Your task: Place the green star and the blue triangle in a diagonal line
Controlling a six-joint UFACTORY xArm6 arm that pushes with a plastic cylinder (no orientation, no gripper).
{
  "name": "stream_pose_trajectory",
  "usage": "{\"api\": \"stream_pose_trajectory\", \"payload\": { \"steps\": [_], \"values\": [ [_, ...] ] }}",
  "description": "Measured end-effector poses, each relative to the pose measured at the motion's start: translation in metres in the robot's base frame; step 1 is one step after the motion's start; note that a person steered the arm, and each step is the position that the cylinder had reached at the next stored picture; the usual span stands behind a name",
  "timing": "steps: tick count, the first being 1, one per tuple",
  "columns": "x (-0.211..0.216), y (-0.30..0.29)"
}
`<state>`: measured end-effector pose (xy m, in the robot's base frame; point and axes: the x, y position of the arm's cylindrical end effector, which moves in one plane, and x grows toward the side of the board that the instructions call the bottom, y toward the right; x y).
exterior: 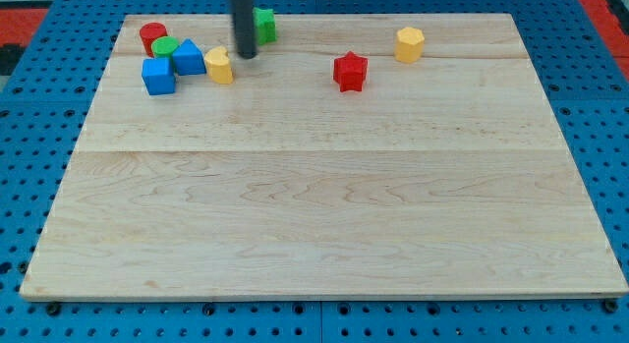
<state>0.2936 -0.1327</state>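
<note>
The green star (265, 26) sits near the view's top edge of the wooden board, partly hidden behind my rod. My tip (245, 55) rests on the board just below and left of the green star, close to it. The blue triangle (188, 58) lies at the view's top left, in a cluster of blocks, left of my tip. A yellow block (219, 65) lies between the blue triangle and my tip.
The cluster at the top left also holds a red cylinder (152, 36), a green round block (165, 46) and a blue cube (157, 76). A red star (349, 71) and a yellow hexagon (409, 44) lie to the right. The board's (314, 205) top edge is close.
</note>
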Motion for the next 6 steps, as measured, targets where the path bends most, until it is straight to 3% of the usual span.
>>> {"api": "stream_pose_trajectory", "payload": {
  "steps": [2,4,6],
  "values": [
    [-0.010,-0.061],
    [-0.020,-0.050],
    [-0.065,-0.035]
  ]
}}
